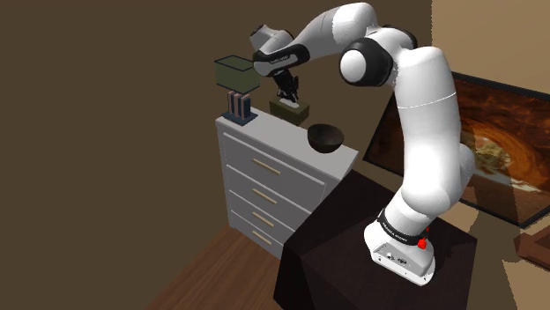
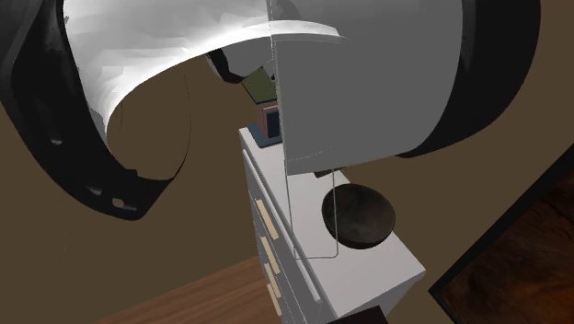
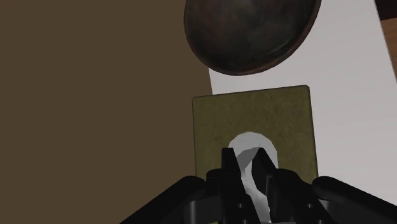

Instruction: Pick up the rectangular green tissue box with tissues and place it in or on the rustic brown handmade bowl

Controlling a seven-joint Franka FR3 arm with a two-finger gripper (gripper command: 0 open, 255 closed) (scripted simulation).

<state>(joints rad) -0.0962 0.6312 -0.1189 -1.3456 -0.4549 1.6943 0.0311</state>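
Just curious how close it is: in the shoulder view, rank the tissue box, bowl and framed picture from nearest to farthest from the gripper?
1. Tissue box, directly under the gripper.
2. Bowl, toward the dresser's near end.
3. Framed picture, at the view's far right.

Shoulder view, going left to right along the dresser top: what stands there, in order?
In order: lamp with a base like upright books → dark bowl. The olive-green tissue box is held in the gripper, so it is left out.
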